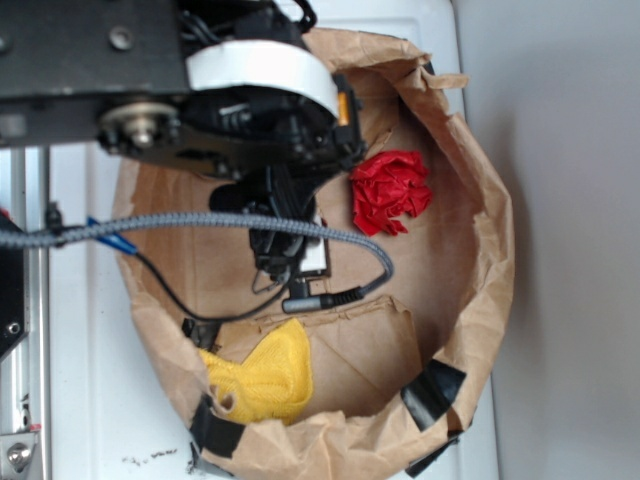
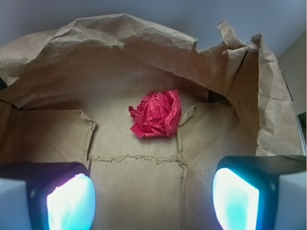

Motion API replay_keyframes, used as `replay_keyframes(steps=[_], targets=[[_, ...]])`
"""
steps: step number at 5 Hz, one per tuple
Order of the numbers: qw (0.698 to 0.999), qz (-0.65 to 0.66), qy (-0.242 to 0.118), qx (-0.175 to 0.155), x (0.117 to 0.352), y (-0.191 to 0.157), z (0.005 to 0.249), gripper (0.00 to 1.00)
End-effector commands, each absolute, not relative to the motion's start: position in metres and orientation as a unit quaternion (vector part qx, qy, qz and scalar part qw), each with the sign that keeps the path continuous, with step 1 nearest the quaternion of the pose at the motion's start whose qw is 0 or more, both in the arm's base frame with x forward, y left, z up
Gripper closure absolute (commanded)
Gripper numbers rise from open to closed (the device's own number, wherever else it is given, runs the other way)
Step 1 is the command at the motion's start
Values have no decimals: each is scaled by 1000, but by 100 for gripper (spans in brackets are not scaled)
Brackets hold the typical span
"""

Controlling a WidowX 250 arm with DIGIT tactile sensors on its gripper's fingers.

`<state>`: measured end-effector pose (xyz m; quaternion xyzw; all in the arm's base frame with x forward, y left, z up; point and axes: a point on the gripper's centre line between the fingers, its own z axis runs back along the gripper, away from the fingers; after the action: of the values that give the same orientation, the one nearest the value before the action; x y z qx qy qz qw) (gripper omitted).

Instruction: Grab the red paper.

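Observation:
The red paper is a crumpled bright red wad lying on the floor of the big brown paper bag, toward its right side. In the wrist view the red paper lies ahead of the jaws, about centred between them. My gripper hangs inside the bag, just left of the wad and apart from it. In the wrist view the gripper is open and empty, with its pads wide apart over bare bag floor.
A fuzzy yellow cloth lies in the bag's lower part, near a folded flap. The bag's crumpled walls ring the work area. A grey braided cable crosses over the bag. Black tape patches the rim.

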<state>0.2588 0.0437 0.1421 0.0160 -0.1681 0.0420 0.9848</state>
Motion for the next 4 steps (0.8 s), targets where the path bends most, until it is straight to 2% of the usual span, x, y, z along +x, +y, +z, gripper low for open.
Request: replay_keyframes(steps=[1, 2, 3, 4], targets=[[970, 35, -240, 17, 276, 46, 134, 0], [967, 33, -252, 26, 301, 44, 109, 0], [966, 11, -257, 15, 319, 41, 89, 0], [967, 4, -255, 18, 328, 40, 71, 0]])
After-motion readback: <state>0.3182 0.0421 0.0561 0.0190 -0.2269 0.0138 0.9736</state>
